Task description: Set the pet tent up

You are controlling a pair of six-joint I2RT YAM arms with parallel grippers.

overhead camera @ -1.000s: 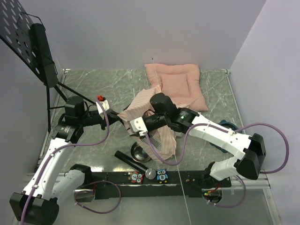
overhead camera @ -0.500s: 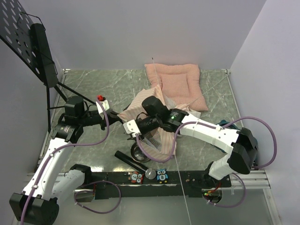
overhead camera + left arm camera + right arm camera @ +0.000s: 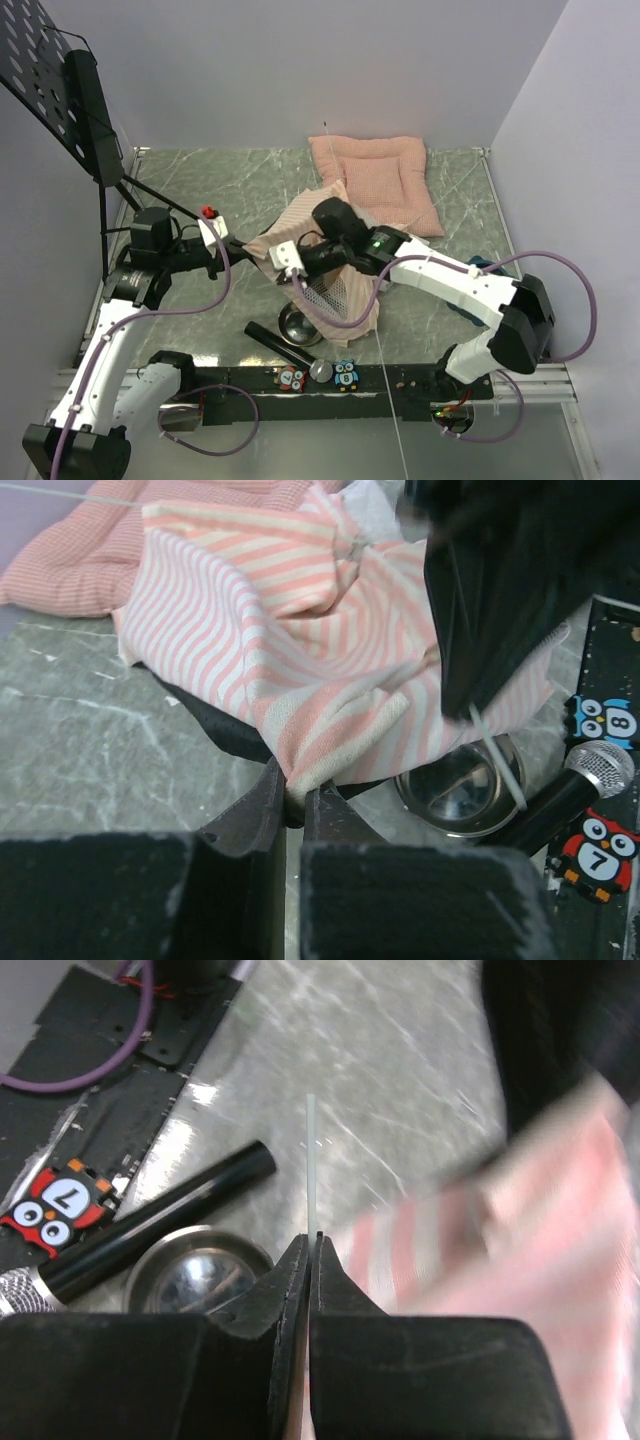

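Now the left fingers (image 3: 255,820) pinch the striped hem of the pet tent (image 3: 300,650), and the right fingers (image 3: 335,1280) clamp its thin white pole (image 3: 311,1160). The tent lies crumpled mid-tabletop (image 3: 200,185), just beside a steel bowl (image 3: 297,322).

Crumpled pet tent (image 3: 300,224) on table (image 3: 200,180)
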